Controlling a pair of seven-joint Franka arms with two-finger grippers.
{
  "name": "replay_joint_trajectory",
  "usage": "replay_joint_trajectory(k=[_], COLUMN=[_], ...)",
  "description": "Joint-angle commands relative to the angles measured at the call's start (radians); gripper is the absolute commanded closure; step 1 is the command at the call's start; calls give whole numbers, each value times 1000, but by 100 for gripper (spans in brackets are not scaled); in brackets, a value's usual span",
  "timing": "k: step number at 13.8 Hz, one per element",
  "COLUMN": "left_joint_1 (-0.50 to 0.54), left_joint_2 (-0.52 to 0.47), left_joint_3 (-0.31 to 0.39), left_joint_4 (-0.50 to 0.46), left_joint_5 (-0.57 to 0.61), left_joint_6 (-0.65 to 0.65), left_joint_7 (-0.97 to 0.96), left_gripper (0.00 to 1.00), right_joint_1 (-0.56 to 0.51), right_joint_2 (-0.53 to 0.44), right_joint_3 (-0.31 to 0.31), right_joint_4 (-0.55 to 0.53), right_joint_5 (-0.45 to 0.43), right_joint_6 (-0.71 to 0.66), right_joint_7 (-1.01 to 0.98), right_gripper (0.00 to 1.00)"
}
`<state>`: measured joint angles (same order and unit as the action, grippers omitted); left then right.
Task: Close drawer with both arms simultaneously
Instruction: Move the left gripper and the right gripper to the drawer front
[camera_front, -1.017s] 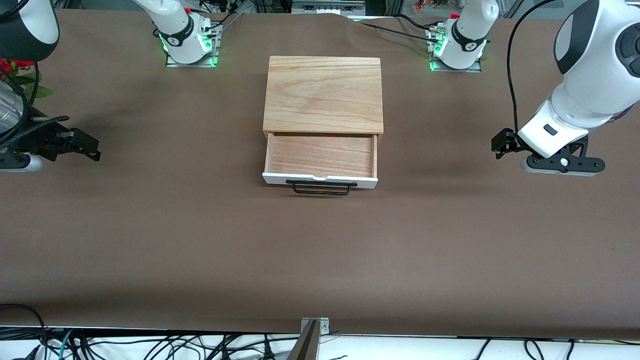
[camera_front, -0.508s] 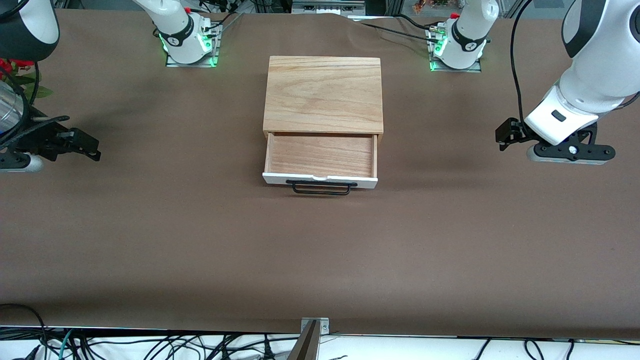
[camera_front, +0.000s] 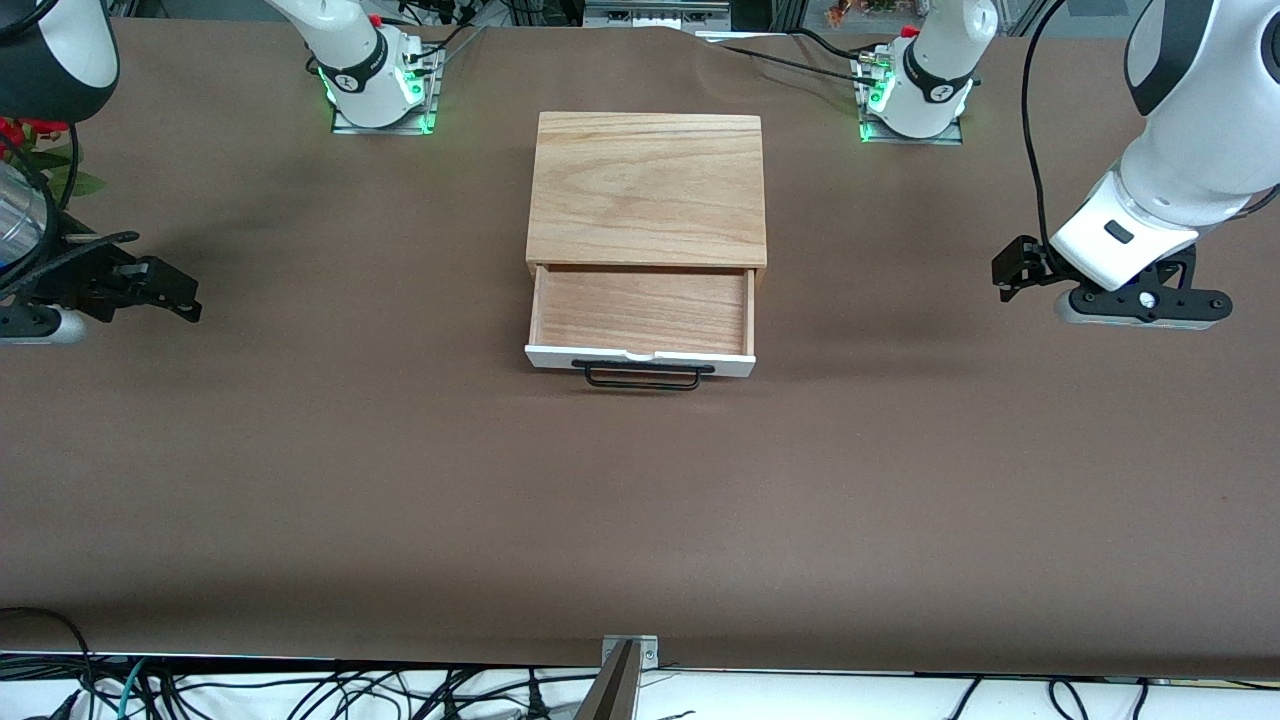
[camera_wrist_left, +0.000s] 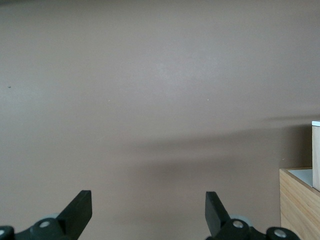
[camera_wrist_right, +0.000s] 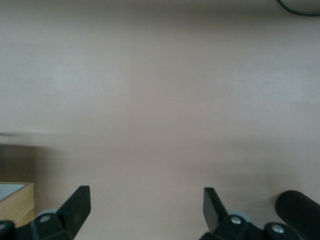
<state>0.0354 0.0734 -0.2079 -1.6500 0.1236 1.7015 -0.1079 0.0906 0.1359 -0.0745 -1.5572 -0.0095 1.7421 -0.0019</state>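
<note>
The drawer (camera_front: 640, 312) is pulled out of the light oak box (camera_front: 648, 188) at the table's middle. Its white front panel (camera_front: 640, 360) and black bar handle (camera_front: 642, 377) face the front camera, and the tray is empty. My left gripper (camera_front: 1008, 272) hangs high over the table toward the left arm's end, well apart from the drawer; the left wrist view shows it open (camera_wrist_left: 147, 197) and empty. My right gripper (camera_front: 185, 300) is high toward the right arm's end, also well apart, open (camera_wrist_right: 145, 192) and empty. A wooden corner of the unit shows in each wrist view (camera_wrist_left: 300, 205) (camera_wrist_right: 15, 202).
Brown table cover (camera_front: 640, 520) all round the box. Arm bases with green lights (camera_front: 380, 95) (camera_front: 910, 100) stand along the table edge farthest from the camera. Red flowers sit beside the right arm. Cables (camera_front: 300, 690) and a metal bracket (camera_front: 628, 655) lie at the nearest edge.
The left arm's hand has shifted a little toward the left arm's end of the table and away from the camera, then nearly stopped. The right arm and the drawer have not moved.
</note>
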Motion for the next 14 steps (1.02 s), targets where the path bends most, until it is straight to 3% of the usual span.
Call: replay_joint_trajectory(k=[1, 7, 10, 12, 14], left_joint_1=[8, 3, -37, -92, -100], left_joint_2=[-4, 84, 214, 305, 377], left_joint_3=[-2, -2, -13, -13, -18], left_joint_4=[4, 51, 171, 263, 309], left_joint_5=[-21, -32, -158, -167, -176], left_joint_6=[-14, -7, -5, 0, 114], left_joint_7=[-1, 14, -1, -3, -4], left_gripper=[0, 0, 0, 0, 0], right_joint_1=[1, 102, 144, 198, 212], right_joint_2=[10, 122, 197, 235, 269], right_joint_3=[1, 1, 5, 13, 13], right_joint_4=[25, 26, 26, 25, 26], right_joint_5=[-4, -4, 0, 0, 14], right_joint_6=[-23, 32, 117, 193, 230], right_joint_7=[0, 16, 20, 25, 28], right_gripper=[0, 0, 0, 0, 0])
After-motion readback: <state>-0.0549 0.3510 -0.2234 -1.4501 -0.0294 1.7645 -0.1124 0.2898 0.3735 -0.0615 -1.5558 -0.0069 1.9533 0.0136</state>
